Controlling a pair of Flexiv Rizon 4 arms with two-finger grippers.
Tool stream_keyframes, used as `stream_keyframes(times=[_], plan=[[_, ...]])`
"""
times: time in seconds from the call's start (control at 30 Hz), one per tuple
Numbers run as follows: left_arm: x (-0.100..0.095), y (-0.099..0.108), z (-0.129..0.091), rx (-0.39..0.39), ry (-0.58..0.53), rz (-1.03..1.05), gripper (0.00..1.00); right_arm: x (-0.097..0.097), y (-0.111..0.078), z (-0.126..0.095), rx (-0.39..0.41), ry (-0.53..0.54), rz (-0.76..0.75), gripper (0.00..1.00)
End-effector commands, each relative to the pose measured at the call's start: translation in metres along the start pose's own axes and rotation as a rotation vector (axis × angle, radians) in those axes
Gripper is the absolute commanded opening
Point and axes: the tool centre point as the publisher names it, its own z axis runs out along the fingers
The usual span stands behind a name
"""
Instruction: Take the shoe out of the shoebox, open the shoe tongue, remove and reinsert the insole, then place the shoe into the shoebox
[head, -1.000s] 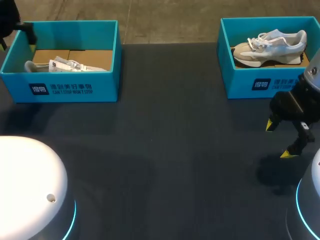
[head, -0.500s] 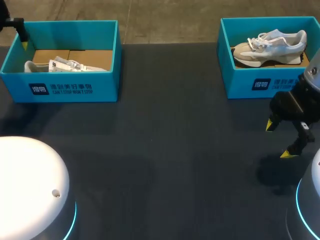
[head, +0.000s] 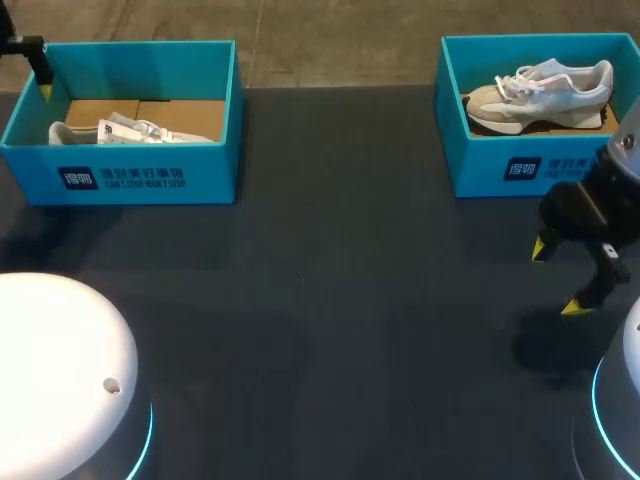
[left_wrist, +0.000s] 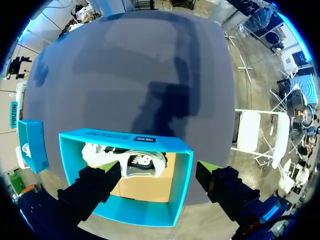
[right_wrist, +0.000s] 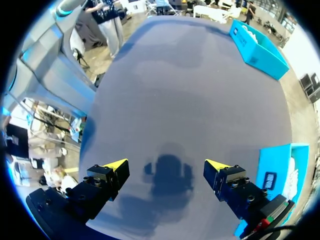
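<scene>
Two teal shoeboxes stood well apart on the dark table (head: 330, 300), both along its far edge. One was the left shoebox (head: 150, 180) at my left, the other the right shoebox (head: 480, 170) at my right. Each held one shoe on a brown cardboard floor. The left shoe (head: 125, 130), pale with white laces, lay along the near wall of its box. The right shoe (head: 540, 90), beige and white, lay along the middle of its box with its toe towards the table's centre. Neither gripper touched a shoe. From the left wrist view the left gripper (left_wrist: 158, 169) hung above the left shoebox, fingers spread wide with nothing held. One finger (left_wrist: 97, 182) was over the box's inside. The other finger was out past the box's side wall, and the left shoe lay back towards me by the near wall. In the head view only one dark finger of that gripper showed, with a yellow tip (head: 45, 92), at the box's far outer corner. The right gripper (head: 555, 279) hung over bare table in front of the right shoebox, apart from it. Its jaws were also spread and empty, and its shadow fell on the tabletop between its yellow tips.
</scene>
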Motion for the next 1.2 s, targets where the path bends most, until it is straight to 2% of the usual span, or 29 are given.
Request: stream_keyframes(times=[0.03,0.1,0.17,0.23,0.27,0.3,0.4,0.43,0.6,0.63,0.67,0.7,1.2], plan=[[0.000,0.000,0.000,-0.001,0.002,0.000,1.00,-0.013,0.010,-0.017,0.055,-0.001,-0.050,1.00],[0.000,0.000,0.000,-0.001,0.002,0.000,1.00,-0.021,0.011,-0.021,0.067,0.014,-0.039,1.00],[0.000,0.000,0.000,-0.001,0.002,0.000,1.00,-0.029,0.010,-0.026,0.132,0.027,0.018,1.00],[0.000,0.000,0.000,-0.001,0.002,0.000,1.00,-0.035,0.008,-0.032,0.145,0.027,0.073,1.00],[0.000,0.000,0.000,-0.001,0.002,0.000,1.00,-0.042,0.007,-0.037,0.196,0.038,0.143,1.00],[0.000,0.000,0.000,-0.001,0.002,0.000,1.00,-0.048,0.006,-0.040,0.207,0.044,0.165,1.00],[0.000,0.000,0.000,-0.001,0.002,0.000,1.00,-0.066,0.002,-0.051,0.201,0.047,0.255,1.00],[0.000,0.000,0.000,-0.001,0.002,0.000,1.00,-0.073,0.000,-0.055,0.172,0.040,0.279,1.00],[0.000,0.000,0.000,-0.001,0.002,0.000,1.00,-0.102,-0.012,-0.072,0.199,0.039,0.431,1.00],[0.000,0.000,0.000,-0.001,0.002,0.000,1.00,-0.107,-0.016,-0.075,0.173,0.035,0.484,1.00],[0.000,0.000,0.000,-0.001,0.002,0.000,1.00,-0.112,-0.021,-0.079,0.154,0.008,0.543,1.00],[0.000,0.000,0.000,-0.001,0.002,0.000,1.00,-0.115,-0.024,-0.083,0.173,-0.032,0.574,1.00],[0.000,0.000,0.000,-0.001,0.002,0.000,1.00,-0.115,-0.024,-0.083,0.173,-0.032,0.574,1.00]])
